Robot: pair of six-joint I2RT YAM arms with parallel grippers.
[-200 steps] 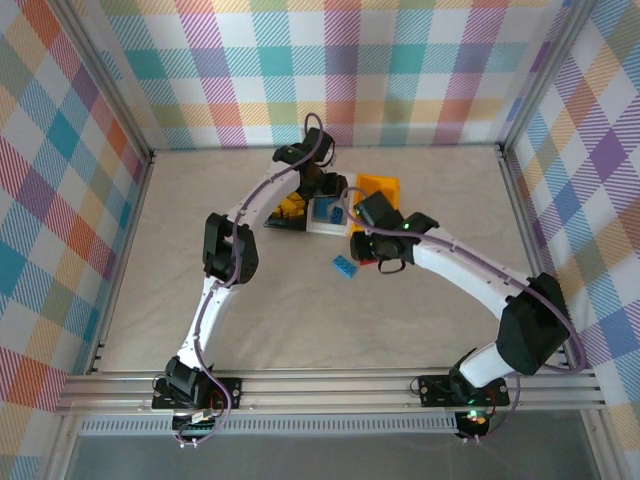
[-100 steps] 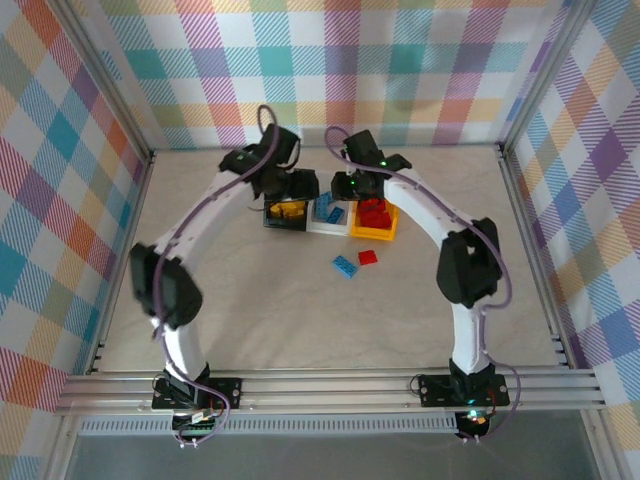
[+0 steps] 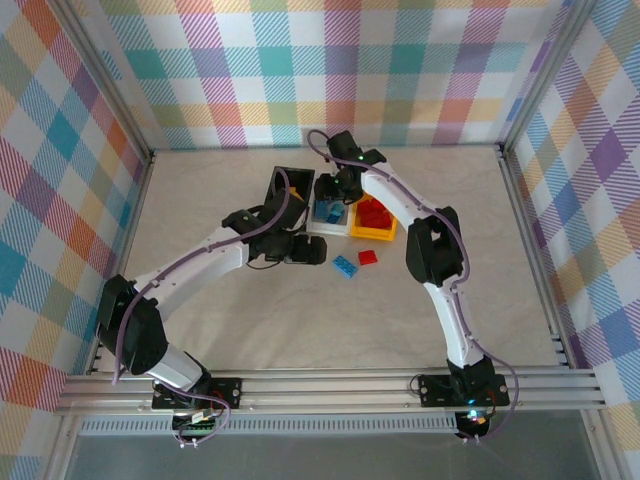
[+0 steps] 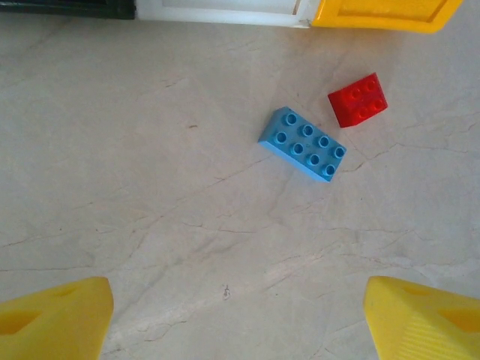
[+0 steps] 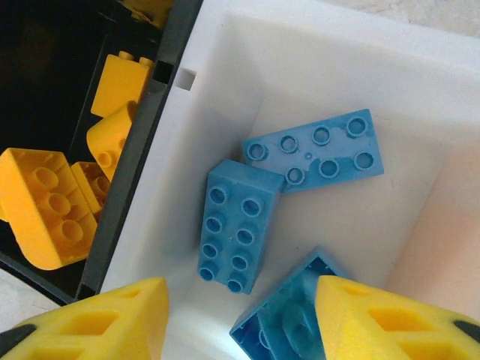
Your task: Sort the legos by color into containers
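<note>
Yellow bricks [image 5: 45,202] are kept in the black bin [image 5: 142,172], blue bricks [image 5: 232,225] in the white bin [image 5: 247,45], and red bricks [image 3: 375,213] in the yellow-orange bin [image 4: 375,11]. Since the earlier frame the left claw [image 4: 240,319] was moved off the black bin. Its fingers [image 4: 52,322] are held wide apart. A loose blue brick [image 4: 303,143] and a red brick [image 4: 359,100] are seen on the tabletop [image 4: 150,187] above them, right of centre. The right claw [image 5: 240,322] is parted over the white bin.

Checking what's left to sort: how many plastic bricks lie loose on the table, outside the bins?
2: a blue eight-stud plastic brick and a small red four-stud plastic brick beside it, both on the table. The arms may hide others.
</note>
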